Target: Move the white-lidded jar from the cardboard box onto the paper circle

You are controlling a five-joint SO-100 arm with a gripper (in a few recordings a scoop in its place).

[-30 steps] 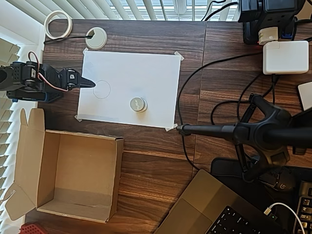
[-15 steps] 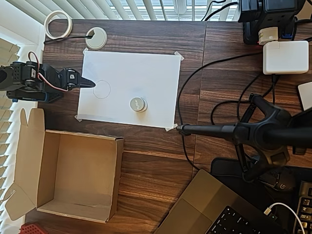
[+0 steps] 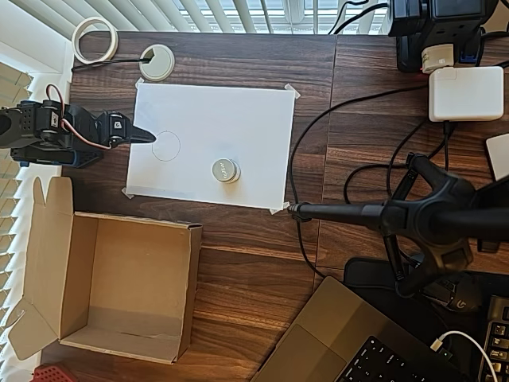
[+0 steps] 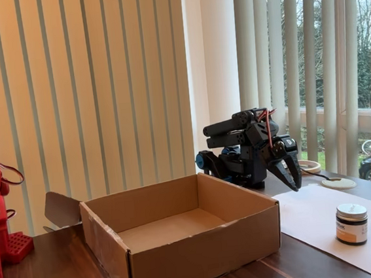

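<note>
Overhead, the jar stands on the paper, apart from the circle, with the box empty. The gripper sits folded at the paper's left edge, jaws apparently closed on nothing. The fixed view shows the jar's dark sides and label.

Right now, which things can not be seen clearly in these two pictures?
- Jar label: too small to read in both views.
- Drawn circle: shows in the overhead view; too faint in the fixed view.
- Pincer: open or shut unclear in both views.
- Box floor: near wall hides part in the fixed view.
</note>
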